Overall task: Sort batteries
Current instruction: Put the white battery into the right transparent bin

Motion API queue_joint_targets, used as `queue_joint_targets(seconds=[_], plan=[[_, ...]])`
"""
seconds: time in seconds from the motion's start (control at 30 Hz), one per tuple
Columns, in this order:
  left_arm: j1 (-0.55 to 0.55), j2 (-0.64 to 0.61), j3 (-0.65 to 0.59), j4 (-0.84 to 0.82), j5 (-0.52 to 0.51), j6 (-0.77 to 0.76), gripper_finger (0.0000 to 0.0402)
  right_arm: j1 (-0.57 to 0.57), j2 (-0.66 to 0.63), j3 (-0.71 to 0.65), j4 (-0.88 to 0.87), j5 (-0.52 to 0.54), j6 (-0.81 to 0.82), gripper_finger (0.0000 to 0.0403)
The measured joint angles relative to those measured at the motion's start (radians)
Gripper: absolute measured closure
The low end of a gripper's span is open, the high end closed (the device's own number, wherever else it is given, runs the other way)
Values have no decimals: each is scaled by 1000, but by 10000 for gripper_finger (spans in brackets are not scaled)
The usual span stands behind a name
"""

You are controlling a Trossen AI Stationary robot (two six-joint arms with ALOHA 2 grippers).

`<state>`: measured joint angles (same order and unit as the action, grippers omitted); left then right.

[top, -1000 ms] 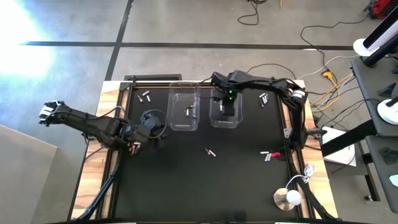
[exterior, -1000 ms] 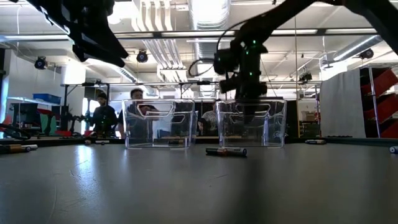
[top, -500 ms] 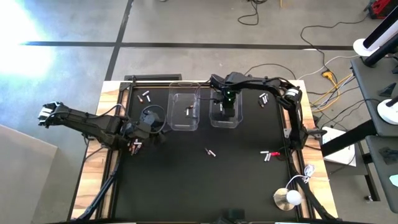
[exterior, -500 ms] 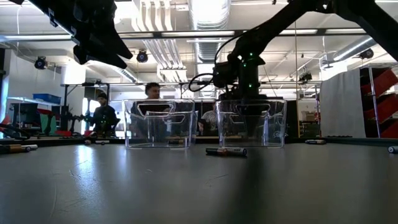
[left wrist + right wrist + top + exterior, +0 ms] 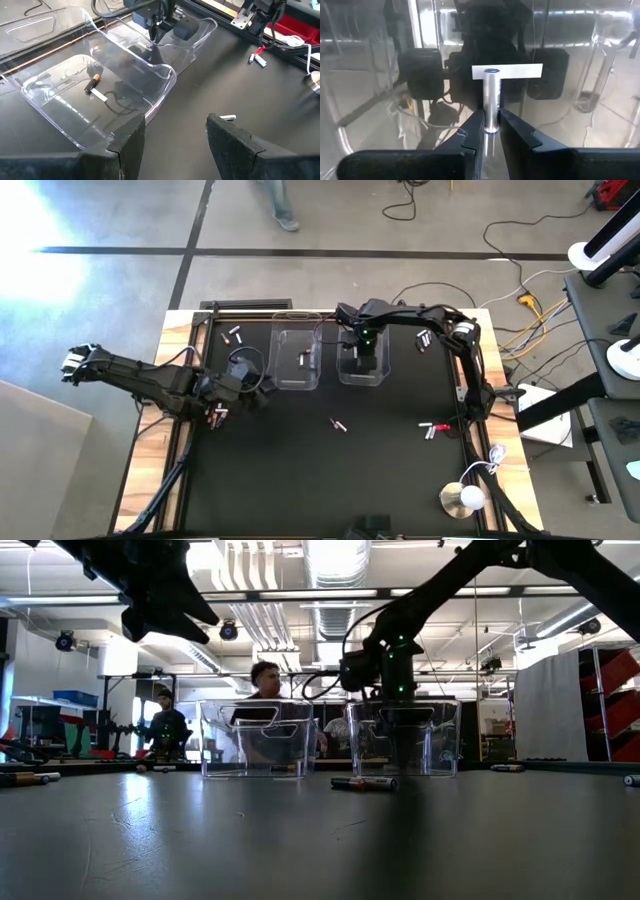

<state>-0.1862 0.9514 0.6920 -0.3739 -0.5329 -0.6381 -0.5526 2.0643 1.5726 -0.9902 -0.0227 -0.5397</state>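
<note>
Two clear bins stand side by side at the table's far middle: the left bin (image 5: 297, 360) and the right bin (image 5: 362, 362). My right gripper (image 5: 365, 352) reaches down into the right bin, shut on a silvery battery (image 5: 491, 95). The left bin (image 5: 75, 95) has a dark copper-tipped battery (image 5: 92, 83) and a white one (image 5: 99, 96) lying on its floor. My left gripper (image 5: 175, 127) hovers open just left of that bin. Loose batteries lie on the black mat (image 5: 340, 424), (image 5: 435, 430), (image 5: 235, 335), (image 5: 425, 338). My right gripper pinches the silvery battery's near end (image 5: 491, 124) between its two fingers (image 5: 476, 125). It comes from above, pointing down, and the battery stands along the fingers with its free end (image 5: 491, 72) lowest, inside the right bin. Whether that end touches the bin's floor, I cannot tell.
A white strip (image 5: 520, 71) lies across behind the held battery's tip. A white round object (image 5: 462, 498) sits at the table's near right corner. People move in the room beyond the table (image 5: 262, 680). Open mat lies between the bins and the near edge.
My right gripper has sunk deeper into the right bin with the battery still between its fingers. My left gripper has rolled a little in place. A person has walked to the right behind the bins.
</note>
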Motion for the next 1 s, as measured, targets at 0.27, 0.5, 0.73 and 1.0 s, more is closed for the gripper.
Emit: queue_joint_targets(seconds=[0.27,0.5,0.73,1.0], plan=[[0,-1,52,-12,1,63,212,0,-4,-1,3,4,27,336],[-2,-1,156,-93,1,115,212,11,-137,20,-54,50,63,266],[-43,0,276,-185,0,153,212,119,-405,10,-44,3,238,219],[-120,0,323,-180,-6,182,212,455,-626,-84,225,110,556,221]])
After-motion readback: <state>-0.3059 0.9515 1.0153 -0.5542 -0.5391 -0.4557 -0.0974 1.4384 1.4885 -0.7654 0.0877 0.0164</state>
